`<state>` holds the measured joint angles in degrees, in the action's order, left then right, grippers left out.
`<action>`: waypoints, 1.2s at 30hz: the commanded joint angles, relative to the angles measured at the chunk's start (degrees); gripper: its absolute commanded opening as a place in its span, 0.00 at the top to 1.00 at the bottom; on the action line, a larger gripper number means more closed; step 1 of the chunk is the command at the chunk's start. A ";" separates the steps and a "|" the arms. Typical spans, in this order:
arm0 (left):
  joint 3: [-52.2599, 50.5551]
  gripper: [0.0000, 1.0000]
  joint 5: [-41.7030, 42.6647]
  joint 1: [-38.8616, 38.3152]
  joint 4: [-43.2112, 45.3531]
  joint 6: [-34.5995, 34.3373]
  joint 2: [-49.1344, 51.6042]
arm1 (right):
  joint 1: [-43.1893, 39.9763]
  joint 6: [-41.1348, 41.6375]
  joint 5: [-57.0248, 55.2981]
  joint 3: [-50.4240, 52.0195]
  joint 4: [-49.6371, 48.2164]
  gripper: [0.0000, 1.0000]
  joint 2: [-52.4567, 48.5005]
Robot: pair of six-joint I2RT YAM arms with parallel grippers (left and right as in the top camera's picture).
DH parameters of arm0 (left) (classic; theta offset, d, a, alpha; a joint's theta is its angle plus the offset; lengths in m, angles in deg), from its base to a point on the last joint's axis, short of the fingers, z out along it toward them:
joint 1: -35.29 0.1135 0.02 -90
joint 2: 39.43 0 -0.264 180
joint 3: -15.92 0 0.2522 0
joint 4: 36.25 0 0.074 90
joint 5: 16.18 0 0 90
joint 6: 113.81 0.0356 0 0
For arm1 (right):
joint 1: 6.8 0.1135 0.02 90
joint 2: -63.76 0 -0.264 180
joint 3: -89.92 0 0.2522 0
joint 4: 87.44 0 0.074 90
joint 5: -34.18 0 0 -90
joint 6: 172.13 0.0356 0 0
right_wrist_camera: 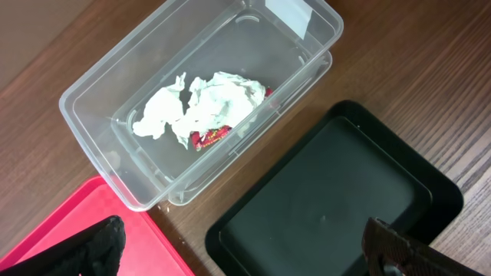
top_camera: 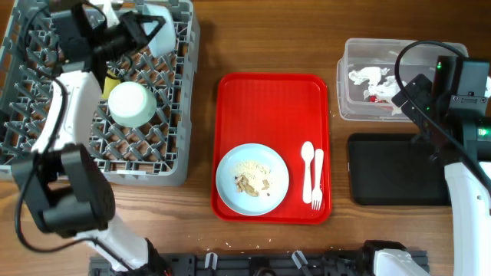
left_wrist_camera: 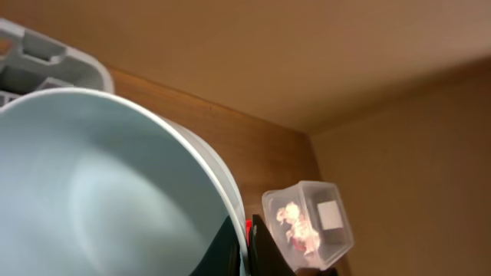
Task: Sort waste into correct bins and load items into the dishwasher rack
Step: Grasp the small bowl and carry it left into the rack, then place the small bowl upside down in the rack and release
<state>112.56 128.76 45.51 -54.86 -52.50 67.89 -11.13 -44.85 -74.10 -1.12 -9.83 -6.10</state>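
Over the rack (top_camera: 186,92), left gripper (left_wrist_camera: 247,244) clamps the blue bowl (left_wrist_camera: 92,192) by its rim; next, probably seat it between pegs (top_camera: 34,84). Right gripper (right_wrist_camera: 245,249) wide, empty.

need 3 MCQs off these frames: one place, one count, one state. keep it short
1. In the overhead view, the clear tub holding the napkins stands: A top left; B centre; C top right.
2. White cutlery pieces on the red tray: A two; B one; C four.
3. The left hand is: A open and empty; B shut on the pale blue bowl's rim; C shut on nothing.

Answers:
1 C: the tub sits in the upper right corner of that view.
2 A: one spoon and one fork lie side by side.
3 B: the left wrist view shows it pinching the rim.
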 commanded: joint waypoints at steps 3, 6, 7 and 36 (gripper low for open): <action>0.39 0.96 4.46 1.05 3.45 -6.47 5.68 | -0.17 0.26 -1.14 0.04 -0.15 0.00 -0.17; 0.39 0.96 4.42 1.05 4.04 -6.86 7.08 | -0.17 0.24 -1.14 0.04 -0.15 0.00 -0.17; 0.39 0.96 4.39 1.05 4.07 -6.95 7.41 | -0.17 0.24 -1.14 0.04 -0.15 0.00 -0.17; 0.22 0.67 4.63 9.22 -6.62 -1.95 10.82 | -0.17 0.26 -1.14 0.04 -0.15 0.00 -0.17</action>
<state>113.45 133.06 53.09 -61.00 -55.08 77.05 -11.13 -44.85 -74.10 -1.12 -9.83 -6.10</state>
